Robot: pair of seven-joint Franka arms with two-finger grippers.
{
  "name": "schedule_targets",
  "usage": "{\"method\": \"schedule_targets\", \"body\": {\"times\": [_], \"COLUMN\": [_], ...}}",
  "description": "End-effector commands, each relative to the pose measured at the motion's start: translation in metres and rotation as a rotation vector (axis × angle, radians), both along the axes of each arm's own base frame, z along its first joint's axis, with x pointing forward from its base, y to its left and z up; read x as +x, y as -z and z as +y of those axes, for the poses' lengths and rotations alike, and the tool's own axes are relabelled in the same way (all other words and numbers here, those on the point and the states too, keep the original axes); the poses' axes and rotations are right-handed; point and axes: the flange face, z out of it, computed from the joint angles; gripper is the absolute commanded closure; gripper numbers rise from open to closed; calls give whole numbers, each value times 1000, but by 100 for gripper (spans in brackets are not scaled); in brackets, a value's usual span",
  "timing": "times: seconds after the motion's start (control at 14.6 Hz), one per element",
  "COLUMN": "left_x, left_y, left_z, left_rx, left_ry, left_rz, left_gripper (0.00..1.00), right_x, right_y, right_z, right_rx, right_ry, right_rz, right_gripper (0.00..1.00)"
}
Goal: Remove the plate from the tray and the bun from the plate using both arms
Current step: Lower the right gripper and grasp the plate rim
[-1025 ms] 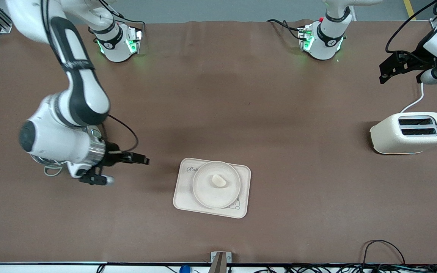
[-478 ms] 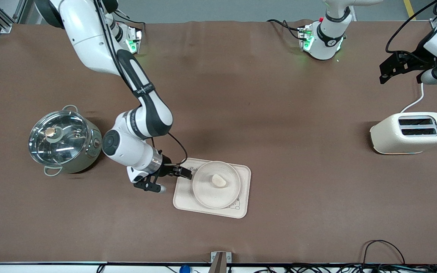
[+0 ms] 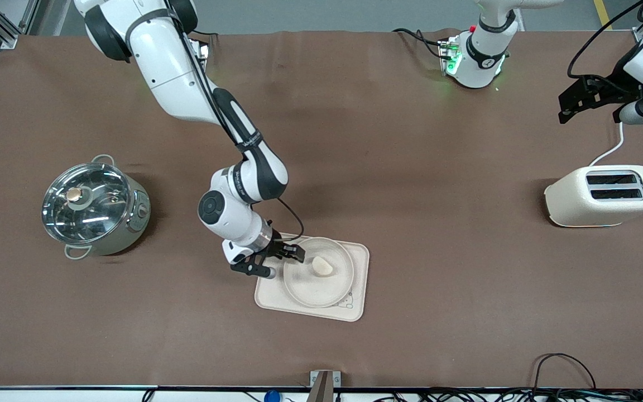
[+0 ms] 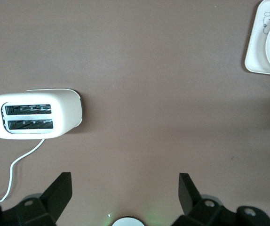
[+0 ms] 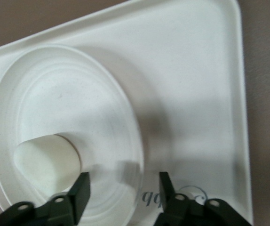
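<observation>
One bun [image 3: 322, 266] lies in one round plate [image 3: 305, 290], which sits on one tray [image 3: 358, 290] near the table's [image 3: 411, 167] middle. The right gripper [image 3: 294, 254] hovers over the plate's rim on the side toward the right arm's end, fingers apart and holding nothing, the bun just beside it. The left gripper [image 4: 124, 188] waits high over the table, fingers spread wide and empty, above one toaster [image 3: 604, 195]. One lidded pot [image 3: 94, 206] stands toward the right arm's end.
</observation>
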Motion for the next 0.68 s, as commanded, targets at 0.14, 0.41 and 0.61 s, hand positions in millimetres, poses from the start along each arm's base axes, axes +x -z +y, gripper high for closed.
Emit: {"method": "schedule_targets", "body": {"times": [0.14, 0.41, 0.61], "left_x": [2, 2, 6], "left_y": [-3, -2, 3], "left_z": [2, 2, 1], "left_rx": [2, 1, 3], "left_ry": [13, 12, 2], "left_rz": [-2, 1, 12], "left_gripper": [0, 0, 0], "right_x": [8, 10, -1], "right_y": [-4, -13, -40], "right_z": [-3, -5, -4], "right_rx": [9, 15, 28], "right_ry": [13, 19, 19], "right_rz": [-19, -26, -19], "right_gripper": [95, 98, 99]}}
